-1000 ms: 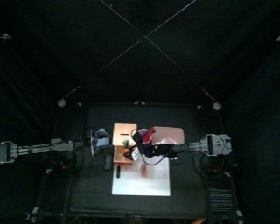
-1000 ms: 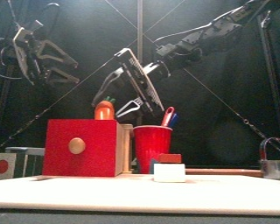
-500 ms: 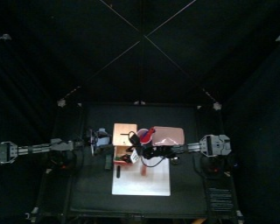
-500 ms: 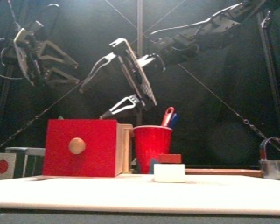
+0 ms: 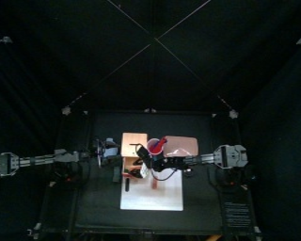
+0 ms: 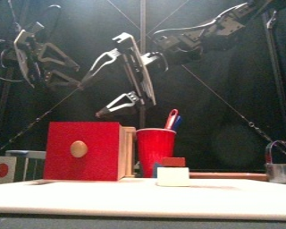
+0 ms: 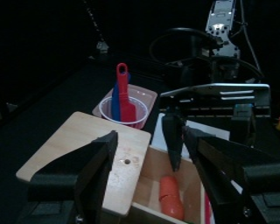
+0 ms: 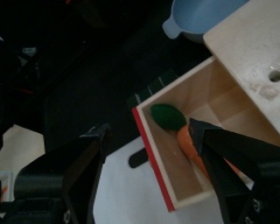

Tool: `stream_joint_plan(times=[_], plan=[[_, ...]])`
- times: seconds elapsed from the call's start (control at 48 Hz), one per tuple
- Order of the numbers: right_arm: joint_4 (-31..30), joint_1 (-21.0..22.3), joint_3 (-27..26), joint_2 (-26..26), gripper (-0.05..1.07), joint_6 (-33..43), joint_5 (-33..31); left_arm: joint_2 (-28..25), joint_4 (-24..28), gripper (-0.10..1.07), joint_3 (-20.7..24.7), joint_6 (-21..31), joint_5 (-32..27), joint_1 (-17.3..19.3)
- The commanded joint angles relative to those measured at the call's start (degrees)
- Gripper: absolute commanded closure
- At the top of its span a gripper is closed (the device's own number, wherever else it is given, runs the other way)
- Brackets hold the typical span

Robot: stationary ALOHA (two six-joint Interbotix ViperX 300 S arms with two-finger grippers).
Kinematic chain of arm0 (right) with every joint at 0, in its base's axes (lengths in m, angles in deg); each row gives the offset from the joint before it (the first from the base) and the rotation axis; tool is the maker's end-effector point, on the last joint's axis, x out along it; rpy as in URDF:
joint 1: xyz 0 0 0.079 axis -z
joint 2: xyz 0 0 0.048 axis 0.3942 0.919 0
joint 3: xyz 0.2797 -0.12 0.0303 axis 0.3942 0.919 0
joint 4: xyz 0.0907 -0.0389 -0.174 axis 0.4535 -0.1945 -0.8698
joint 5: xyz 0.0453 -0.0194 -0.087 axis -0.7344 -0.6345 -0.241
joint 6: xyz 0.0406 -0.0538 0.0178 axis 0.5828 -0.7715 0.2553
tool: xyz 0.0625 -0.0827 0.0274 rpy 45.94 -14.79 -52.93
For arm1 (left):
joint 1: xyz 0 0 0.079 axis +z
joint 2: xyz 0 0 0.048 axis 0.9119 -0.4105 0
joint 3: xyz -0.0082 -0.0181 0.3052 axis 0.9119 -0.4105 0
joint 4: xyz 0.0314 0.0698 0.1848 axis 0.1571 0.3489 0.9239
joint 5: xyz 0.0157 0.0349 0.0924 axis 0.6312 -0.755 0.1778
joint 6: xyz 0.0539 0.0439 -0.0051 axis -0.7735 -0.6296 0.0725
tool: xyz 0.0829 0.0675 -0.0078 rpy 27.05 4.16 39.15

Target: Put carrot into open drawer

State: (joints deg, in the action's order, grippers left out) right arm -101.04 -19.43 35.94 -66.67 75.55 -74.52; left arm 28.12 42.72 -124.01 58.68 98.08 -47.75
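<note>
carrot [image 7: 170, 196]: lies inside the drawer, orange, stubby; in the right wrist view [image 8: 189, 145] it sits by a green leafy end against the drawer's inner wall
drawer [image 8: 178, 114]: pulled out of the wooden box [image 7: 90, 144], open on top; red front panel [image 6: 83, 150] with a round pale knob faces the front camera
right gripper [image 6: 119, 79]: jaws spread wide, holding nothing; hangs in the air above the box and drawer, clear of both
left gripper [image 7: 154, 171]: seen from its wrist camera over the drawer; its jaws are spread wide; nothing seen held
cup [image 6: 155, 150]: red, upright, just beside the box; a red-and-blue utensil [image 7: 122, 83] stands in it
small block [image 6: 172, 172]: white with a red top, in front of the cup on the table [image 6: 133, 199]
</note>
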Motion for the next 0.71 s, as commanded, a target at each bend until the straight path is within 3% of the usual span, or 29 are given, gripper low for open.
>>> stream_joint_plan(times=[0.0, 0.333, 0.688], plan=[[1.41, 0.35, 2.72, -5.98, 0.06, 0.35, 0.18, -0.18, -0.09, 0.04, 0.97, 0.0, 0.26, 0.18], [20.04, -2.02, 17.23, -16.79, 0.07, -0.35, -3.52, -0.18, 0.0, 0.04, 1.23, -0.09, 0.26, 0.26], [13.54, -3.25, 24.17, -24.52, 0.07, -0.35, -5.89, -0.18, -0.09, 0.04, 2.2, 0.0, 0.44, 0.26]])
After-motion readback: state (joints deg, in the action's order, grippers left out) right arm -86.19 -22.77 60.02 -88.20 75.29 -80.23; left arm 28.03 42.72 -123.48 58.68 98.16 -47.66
